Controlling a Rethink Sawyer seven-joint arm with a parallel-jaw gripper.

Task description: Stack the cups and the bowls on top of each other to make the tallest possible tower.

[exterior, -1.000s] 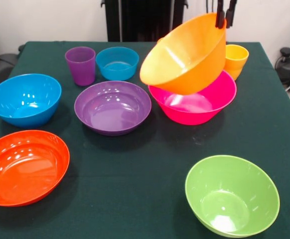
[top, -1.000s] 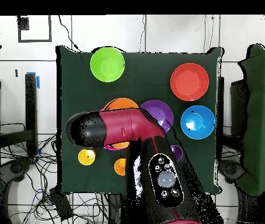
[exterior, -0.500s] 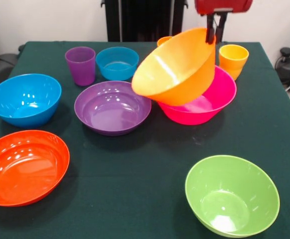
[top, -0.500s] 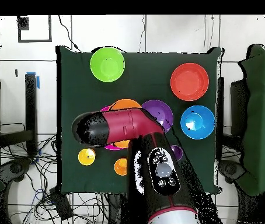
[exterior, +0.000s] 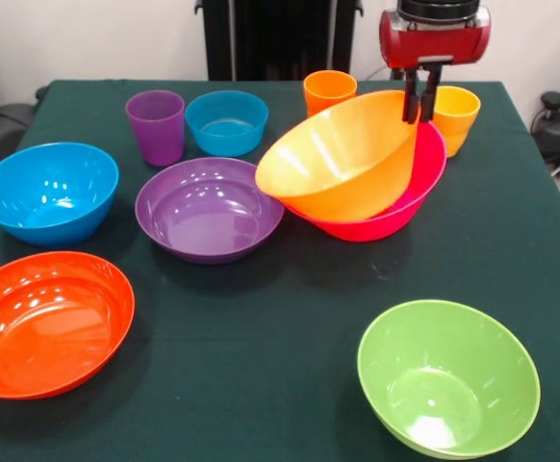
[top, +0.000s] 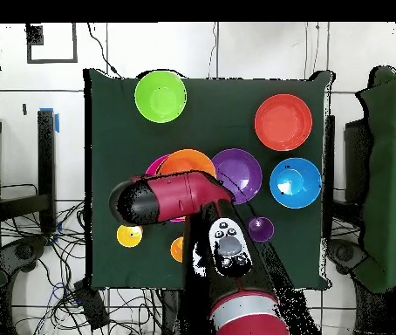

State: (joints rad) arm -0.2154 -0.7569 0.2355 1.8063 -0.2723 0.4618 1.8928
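My gripper [exterior: 417, 102] is shut on the far rim of the large orange bowl [exterior: 343, 154]. The bowl is tilted, with its low side sticking out over the left rim of the large pink bowl [exterior: 395, 214]. The purple bowl [exterior: 208, 207] sits just left of them, touching or nearly so. A purple cup [exterior: 156, 127], an orange cup [exterior: 329, 93] and a yellow cup [exterior: 455, 117] stand at the far side. In the overhead view the arm [top: 162, 199] hides the gripper. The orange bowl [top: 187, 163] shows above it, with a sliver of the pink bowl [top: 156, 166].
A small blue bowl [exterior: 226, 122] stands by the purple cup. A large blue bowl [exterior: 47, 191] sits at the left, a red-orange bowl [exterior: 44, 322] at the near left and a green bowl [exterior: 446, 375] at the near right. The table is covered in dark green cloth [exterior: 290, 318].
My gripper has come down and moved slightly left with the orange bowl, lowering it into the pink bowl. The pink bowl has tipped and the purple bowl has shifted a little to the left.
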